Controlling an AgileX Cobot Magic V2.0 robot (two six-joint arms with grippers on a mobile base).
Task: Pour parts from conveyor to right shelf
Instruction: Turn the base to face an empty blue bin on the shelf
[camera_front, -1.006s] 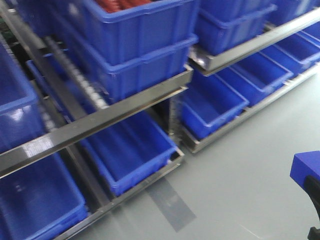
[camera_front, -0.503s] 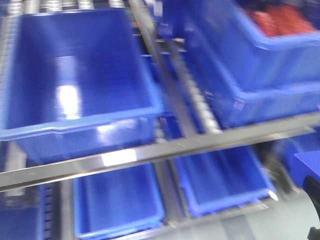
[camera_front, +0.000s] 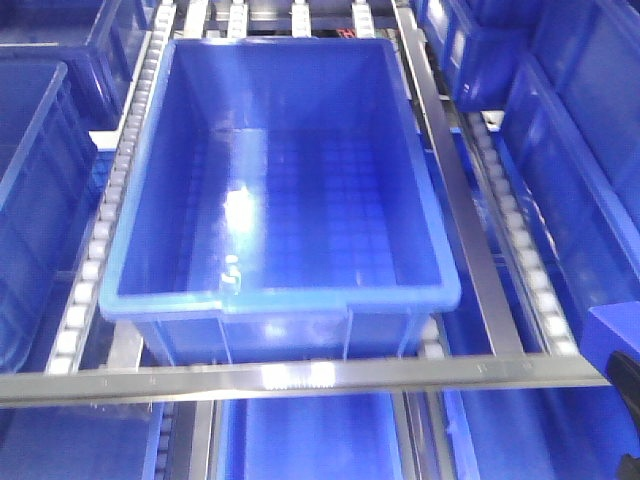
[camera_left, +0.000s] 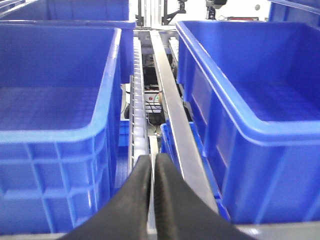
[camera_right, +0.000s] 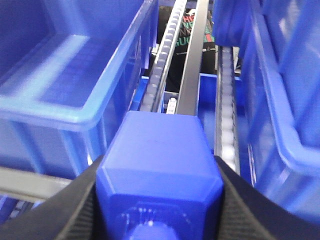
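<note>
My right gripper (camera_right: 159, 167) is shut on a small blue plastic container (camera_right: 160, 150), with one black finger on each side of it. A corner of this container shows at the lower right of the front view (camera_front: 615, 335). Its contents are hidden. In front of me a large empty blue bin (camera_front: 280, 298) sits on the shelf's roller tracks (camera_front: 100, 230). My left gripper (camera_left: 152, 165) is shut and empty, pointing along a roller track (camera_left: 137, 110) between two blue bins.
A steel front rail (camera_front: 300, 376) crosses below the big bin, with more blue bins underneath (camera_front: 300, 440) and to both sides (camera_front: 30, 200). Steel dividers (camera_left: 172, 115) (camera_right: 192, 65) run between the bins. Tall bin walls stand at left (camera_left: 55, 135) and right (camera_left: 260, 125).
The front view has swung left from the floor and lower shelves and now looks down into the empty bin. The held blue container stays at the lower right corner.
</note>
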